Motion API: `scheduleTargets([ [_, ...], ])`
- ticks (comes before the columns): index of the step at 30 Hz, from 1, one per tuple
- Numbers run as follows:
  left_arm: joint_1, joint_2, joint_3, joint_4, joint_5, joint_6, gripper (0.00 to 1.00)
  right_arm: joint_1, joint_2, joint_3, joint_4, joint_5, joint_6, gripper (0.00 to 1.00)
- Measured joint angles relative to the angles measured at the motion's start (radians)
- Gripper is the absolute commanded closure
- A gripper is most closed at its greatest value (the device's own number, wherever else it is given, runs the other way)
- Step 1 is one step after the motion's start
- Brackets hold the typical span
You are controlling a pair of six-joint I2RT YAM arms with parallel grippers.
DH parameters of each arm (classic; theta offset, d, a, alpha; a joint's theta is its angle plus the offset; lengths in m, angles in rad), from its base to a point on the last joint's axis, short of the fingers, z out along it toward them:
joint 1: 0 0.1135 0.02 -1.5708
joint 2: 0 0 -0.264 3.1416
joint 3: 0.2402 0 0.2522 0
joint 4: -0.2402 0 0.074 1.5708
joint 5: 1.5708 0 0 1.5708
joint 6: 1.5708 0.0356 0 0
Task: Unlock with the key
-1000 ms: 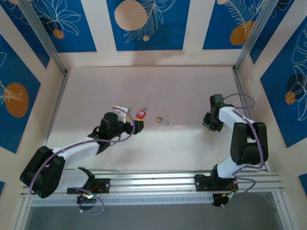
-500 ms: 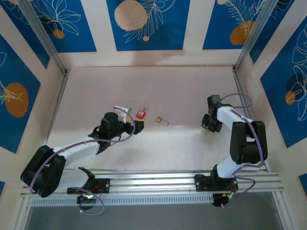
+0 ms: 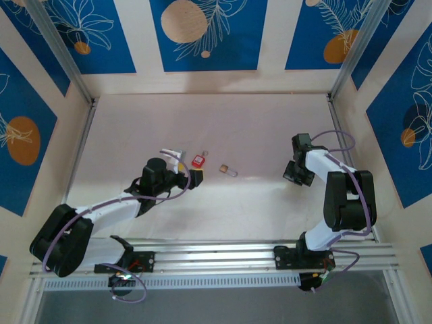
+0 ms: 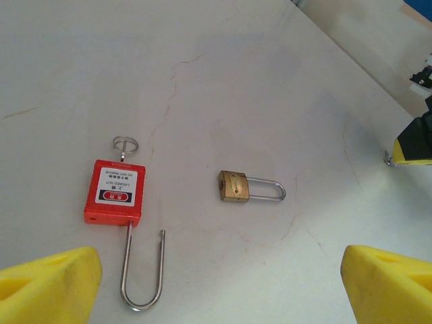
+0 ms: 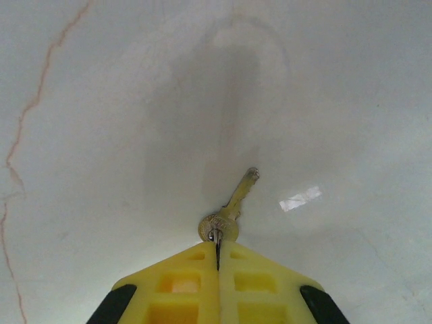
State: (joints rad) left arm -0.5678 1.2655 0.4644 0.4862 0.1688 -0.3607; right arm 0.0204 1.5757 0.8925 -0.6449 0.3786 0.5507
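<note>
- A pale, faintly veined table (image 3: 223, 121) is lying inside walls carrying blue leaf-printed panels (image 3: 202, 34).
- The step in hand looks like picking up the key (image 5: 239, 196). It is sitting at the right side of the table, well apart from the brass padlock (image 4: 236, 187) near the middle.
- The right gripper (image 5: 217, 260) is pinching the key's round bow between closed fingers, with the blade pointing away, low over the table.
- The right arm is folding back on itself, its wrist tipping down toward the surface.
- The left gripper (image 4: 216, 283) is hanging with its jaws spread wide and gripping nothing. It is looking over the brass padlock and a red padlock (image 4: 113, 192), whose shackle is standing open.
- The left arm is stretching low across the table toward them.
- Next, I judge, the key needs lifting and carrying over to the brass padlock. The blade then needs lining up with the keyway while the left gripper is steadying the lock's body.
</note>
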Motion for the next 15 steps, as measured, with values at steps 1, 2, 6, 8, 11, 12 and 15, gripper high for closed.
scheduleTargets([
  [1,0.000,0.000,0.002,0.000,0.000,0.000,0.09,0.002,0.000,0.000,0.000,0.003,0.000,0.99],
  [2,0.000,0.000,0.004,-0.001,0.000,0.000,0.09,0.005,0.000,0.000,0.000,0.007,0.000,0.99],
  [6,0.000,0.000,0.021,-0.005,0.004,0.003,0.09,0.024,-0.002,0.000,0.000,0.019,0.000,1.00],
  [8,0.000,0.000,0.027,-0.004,0.007,0.003,0.09,0.039,-0.008,0.000,-0.003,0.026,0.000,1.00],
  [11,0.000,0.000,0.028,-0.005,0.008,0.003,0.09,0.067,-0.045,0.003,-0.016,0.032,0.000,1.00],
  [12,0.000,0.000,0.028,-0.005,0.011,0.003,0.09,0.077,-0.061,0.007,-0.026,0.034,0.000,1.00],
  [15,0.000,0.000,0.028,-0.001,0.024,0.003,0.08,0.113,-0.116,0.033,-0.051,0.033,0.000,1.00],
])
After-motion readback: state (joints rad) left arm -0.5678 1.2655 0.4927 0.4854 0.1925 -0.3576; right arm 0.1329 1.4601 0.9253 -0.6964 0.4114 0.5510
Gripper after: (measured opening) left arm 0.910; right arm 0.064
